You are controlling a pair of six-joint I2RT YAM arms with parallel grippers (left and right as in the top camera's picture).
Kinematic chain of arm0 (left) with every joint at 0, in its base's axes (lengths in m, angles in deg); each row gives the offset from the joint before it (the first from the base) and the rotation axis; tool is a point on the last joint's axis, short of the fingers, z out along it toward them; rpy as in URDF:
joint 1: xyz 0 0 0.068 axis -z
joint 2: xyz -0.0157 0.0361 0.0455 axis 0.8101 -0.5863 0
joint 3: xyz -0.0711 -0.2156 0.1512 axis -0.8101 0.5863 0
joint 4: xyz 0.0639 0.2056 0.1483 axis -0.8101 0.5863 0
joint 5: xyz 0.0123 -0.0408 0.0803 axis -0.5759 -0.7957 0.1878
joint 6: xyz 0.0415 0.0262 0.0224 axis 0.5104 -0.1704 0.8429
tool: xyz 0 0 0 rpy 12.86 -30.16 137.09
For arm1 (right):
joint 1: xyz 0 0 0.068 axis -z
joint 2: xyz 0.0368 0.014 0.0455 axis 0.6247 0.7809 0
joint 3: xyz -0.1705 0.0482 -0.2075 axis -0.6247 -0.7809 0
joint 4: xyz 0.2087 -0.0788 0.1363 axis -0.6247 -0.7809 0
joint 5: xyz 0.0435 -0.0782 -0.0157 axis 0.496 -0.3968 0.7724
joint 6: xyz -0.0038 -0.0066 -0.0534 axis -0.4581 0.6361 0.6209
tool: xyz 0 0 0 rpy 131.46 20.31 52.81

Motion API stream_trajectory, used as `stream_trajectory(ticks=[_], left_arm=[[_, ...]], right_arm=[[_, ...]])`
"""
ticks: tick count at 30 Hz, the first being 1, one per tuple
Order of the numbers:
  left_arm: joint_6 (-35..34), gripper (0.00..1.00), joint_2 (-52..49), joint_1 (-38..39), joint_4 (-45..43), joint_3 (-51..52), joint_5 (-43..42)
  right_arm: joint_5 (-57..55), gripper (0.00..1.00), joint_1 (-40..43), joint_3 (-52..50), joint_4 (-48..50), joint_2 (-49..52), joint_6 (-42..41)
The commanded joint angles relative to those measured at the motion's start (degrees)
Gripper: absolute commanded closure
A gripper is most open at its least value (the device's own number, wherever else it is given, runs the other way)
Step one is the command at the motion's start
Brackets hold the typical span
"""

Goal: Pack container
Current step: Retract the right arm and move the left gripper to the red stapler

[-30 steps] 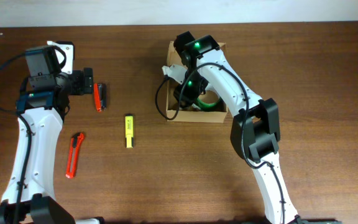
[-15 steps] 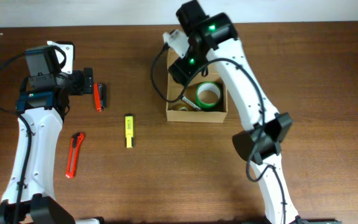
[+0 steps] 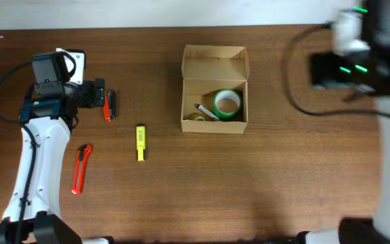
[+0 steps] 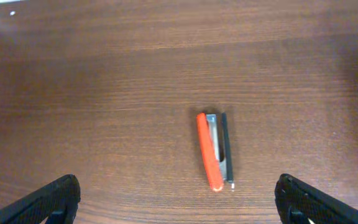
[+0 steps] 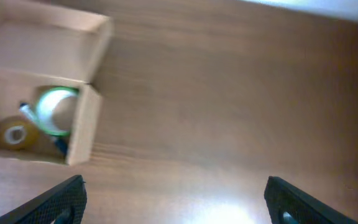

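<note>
The left gripper (image 4: 176,190) was spread wide, its two dark fingers (image 4: 58,198) standing at the lower corners of the left wrist view with only bare table (image 4: 104,93) between them. An orange-and-black tool (image 4: 215,150) lay flat on the wood at about 12 o'clock of that gap, touched by neither finger. From overhead the same tool (image 3: 108,105) sat just beside the left gripper (image 3: 99,93), at roughly 4 o'clock of it. Farther out, a yellow highlighter (image 3: 141,142) lay at 5 o'clock, and a red utility knife (image 3: 80,169) lay at 6 o'clock.

The right gripper (image 5: 176,199) was also spread, holding nothing, over bare wood. Overhead, the right arm (image 3: 361,64) showed only as a blur near the table's 2 o'clock edge.

The container (image 3: 183,102) stood at about 12 o'clock of the table's middle, well apart from both grippers, its flap lid (image 3: 214,61) open toward 12 o'clock. Inside lay a green tape roll (image 3: 227,103), a pen (image 3: 205,110) and a brownish roll (image 5: 14,134). In the right wrist view the container (image 5: 82,134) sat at 10 o'clock of the gripper.
</note>
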Motion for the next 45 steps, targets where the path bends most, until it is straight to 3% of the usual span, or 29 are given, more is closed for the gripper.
stream_trajectory(ticks=[1, 5, 8, 11, 16, 24, 40, 45], left_arm=[[0.98, 0.0, 4.02, 1.77, 0.46, -1.16, -0.24], [0.92, 0.0, 12.17, 3.85, 11.1, -3.61, -0.24], [0.92, 0.0, 9.6, 3.78, 22.69, -8.87, -0.2], [-0.85, 0.0, -3.5, 3.78, 30.97, -21.42, -0.26], [-1.68, 0.21, -27.74, 3.04, 41.46, -43.34, -2.89], [-1.88, 0.26, -44.5, 1.4, 42.47, -44.26, -5.01], [-3.19, 0.27, -52.92, 3.39, 38.91, -44.26, -6.1], [-3.39, 0.57, -53.07, 3.85, 38.12, -44.26, -6.05]], right_arm=[[5.46, 0.02, 7.89, -5.97, -1.38, -3.28, -4.22], [9.03, 0.01, 14.91, -18.43, 2.95, -3.43, -4.42], [9.03, 0.01, 15.1, -28.72, 12.44, -3.43, -4.46], [9.03, 0.01, 15.1, -34.01, 16.41, -3.37, -4.42], [9.03, 0.01, 15.1, -34.25, 17.33, -3.37, -4.42], [9.03, 0.01, 15.1, -34.25, 18.21, -3.37, -4.39], [9.05, 0.01, 15.08, -34.25, 18.18, -3.37, -4.39], [9.05, 0.0, 15.04, -34.25, 18.16, -3.37, -4.39]])
